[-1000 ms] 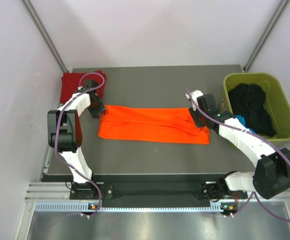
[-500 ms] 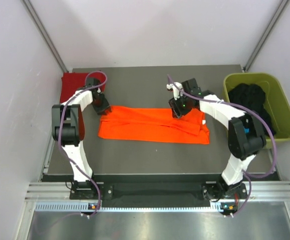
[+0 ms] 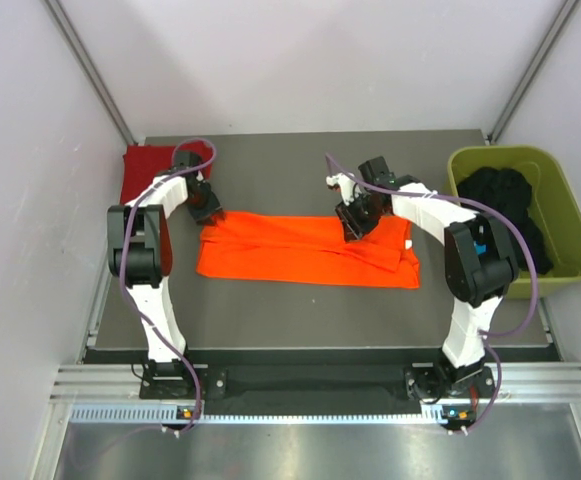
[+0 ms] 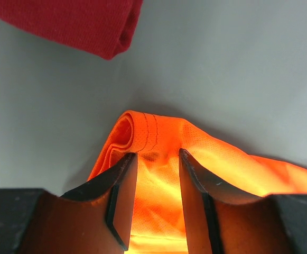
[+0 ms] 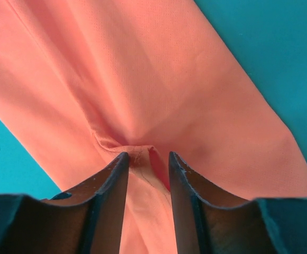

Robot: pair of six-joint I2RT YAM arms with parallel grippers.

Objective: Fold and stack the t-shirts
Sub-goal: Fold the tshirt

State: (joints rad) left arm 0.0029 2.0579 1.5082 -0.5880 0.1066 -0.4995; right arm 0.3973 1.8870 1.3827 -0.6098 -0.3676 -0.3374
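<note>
one shirt seems done: dark red t-shirt [image 3: 142, 165] folded at 10 o'clock on the table [image 3: 300, 310], while the orange t-shirt [image 3: 305, 255], a centre strip, has the part-open left end effector [image 4: 156, 153] at its upper-left corner and the part-open right end effector [image 5: 148, 154] over a fold inside it, cross-fold and stacking remaining.

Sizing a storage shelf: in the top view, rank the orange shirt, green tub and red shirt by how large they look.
Largest: orange shirt and green tub, too close to rank.
Smallest: red shirt, partly hidden by the left arm.
</note>
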